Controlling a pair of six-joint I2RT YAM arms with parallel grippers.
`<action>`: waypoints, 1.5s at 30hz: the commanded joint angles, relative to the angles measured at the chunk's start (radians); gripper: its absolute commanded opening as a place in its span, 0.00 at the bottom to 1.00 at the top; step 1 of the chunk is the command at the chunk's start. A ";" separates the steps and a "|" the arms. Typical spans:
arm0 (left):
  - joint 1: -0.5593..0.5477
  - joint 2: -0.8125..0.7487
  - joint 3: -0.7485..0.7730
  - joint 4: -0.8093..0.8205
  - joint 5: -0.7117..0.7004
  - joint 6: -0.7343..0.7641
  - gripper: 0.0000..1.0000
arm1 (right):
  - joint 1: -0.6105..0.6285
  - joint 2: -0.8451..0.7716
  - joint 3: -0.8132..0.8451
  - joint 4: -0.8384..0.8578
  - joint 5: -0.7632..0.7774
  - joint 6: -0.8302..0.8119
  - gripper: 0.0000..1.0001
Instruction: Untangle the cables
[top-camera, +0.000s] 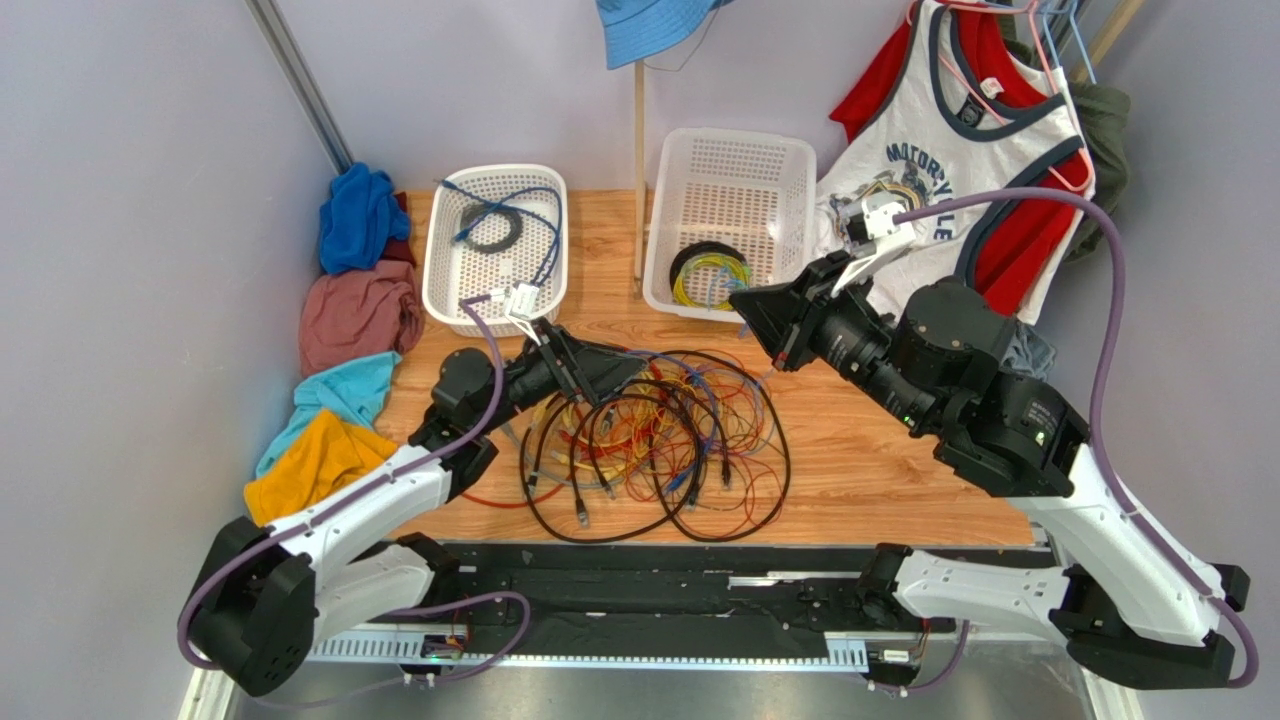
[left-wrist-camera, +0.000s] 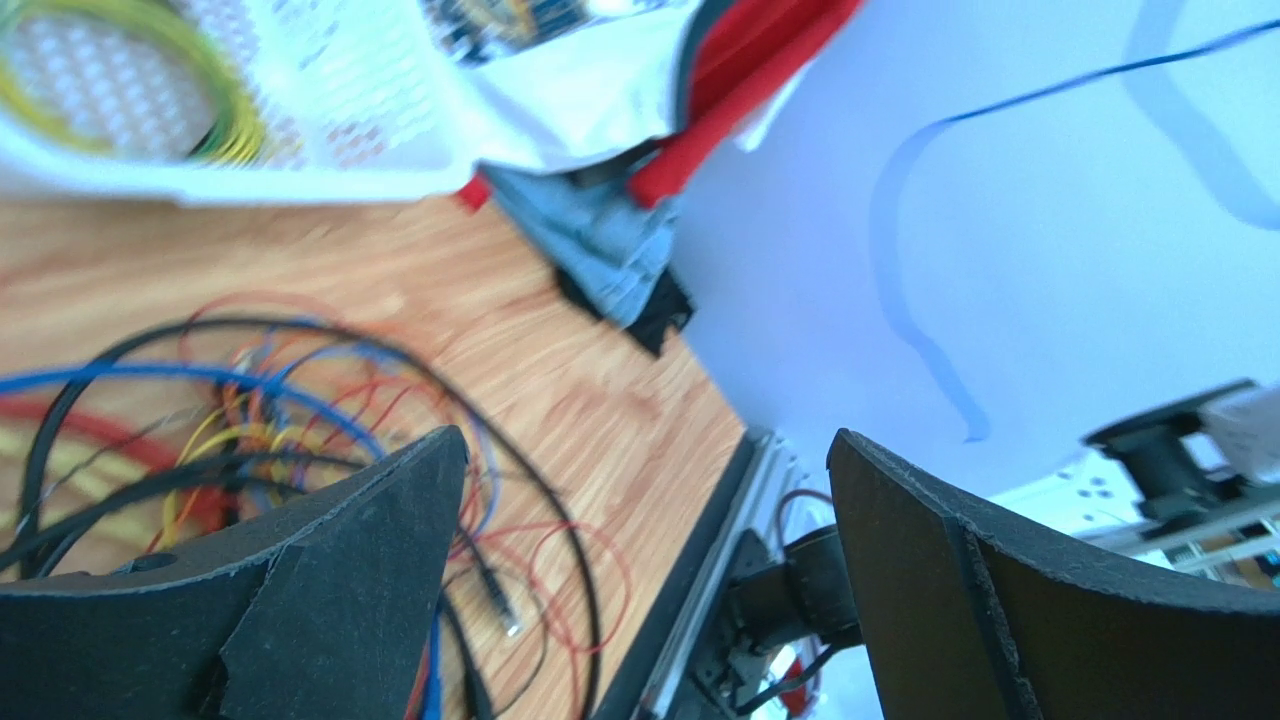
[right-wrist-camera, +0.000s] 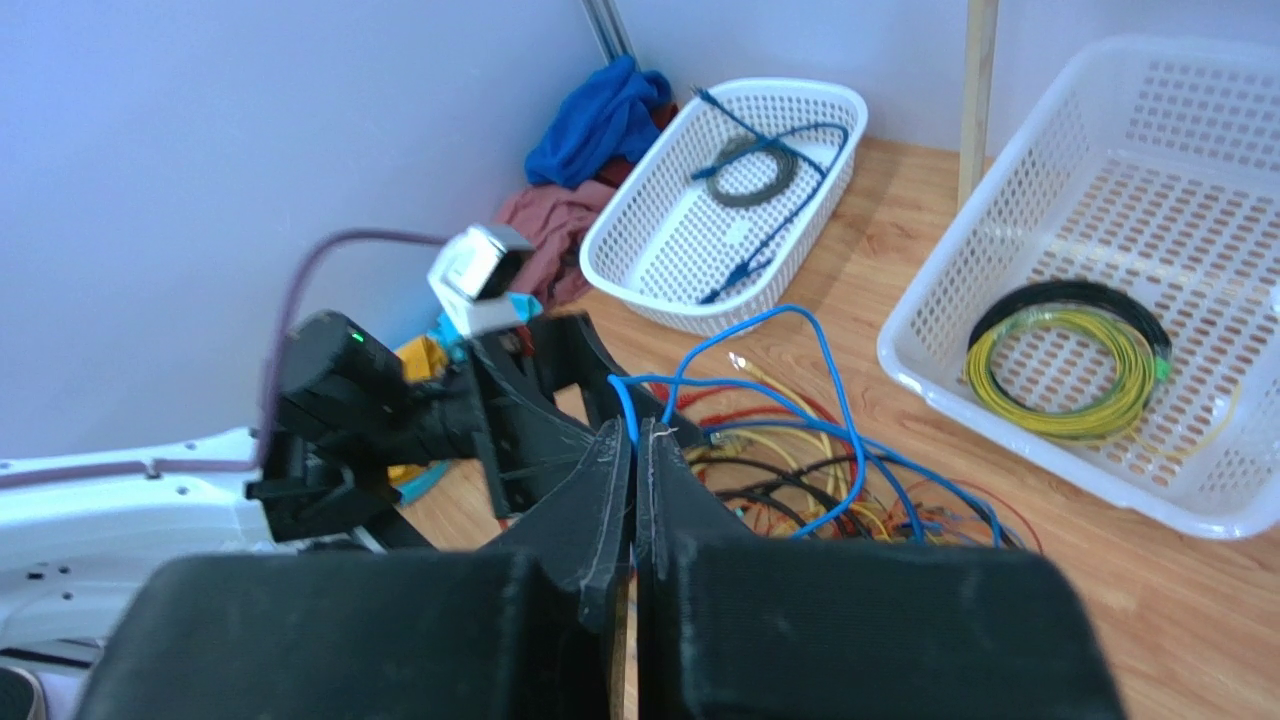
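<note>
We find the cables (top-camera: 661, 435) lying as one tangle of black, blue, red, orange and yellow loops on the wooden table (top-camera: 902, 465). The left gripper (top-camera: 579, 365) is at the tangle's left edge with its claw spread wide; we cannot tell whether it touches any wire. The right gripper (top-camera: 747, 308) hangs above the tangle's far right corner, its fingers (right-wrist-camera: 601, 480) pressed together, with a blue cable pinched between them. Beyond the tangle to the far left stands a white basket (top-camera: 451, 285) holding a blue lead and a dark ring coil. Beyond it to the far right a second white basket (top-camera: 661, 293) holds a yellow-green and black coil (top-camera: 709, 275). A wooden post (top-camera: 639, 165) rises between the baskets. Heaped cloths (top-camera: 353, 315) lie well left of the tangle, and a hanging tank top (top-camera: 962, 150) lies well to its far right.
</note>
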 joint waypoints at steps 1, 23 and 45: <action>-0.004 -0.105 0.047 0.116 0.055 0.010 0.99 | 0.000 -0.049 -0.076 0.004 -0.006 0.006 0.00; -0.162 0.043 0.221 0.058 0.173 0.174 0.99 | 0.000 -0.089 -0.338 0.133 -0.156 0.099 0.00; -0.199 0.136 0.251 0.056 0.064 0.234 0.00 | 0.000 -0.139 -0.392 0.181 -0.278 0.168 0.03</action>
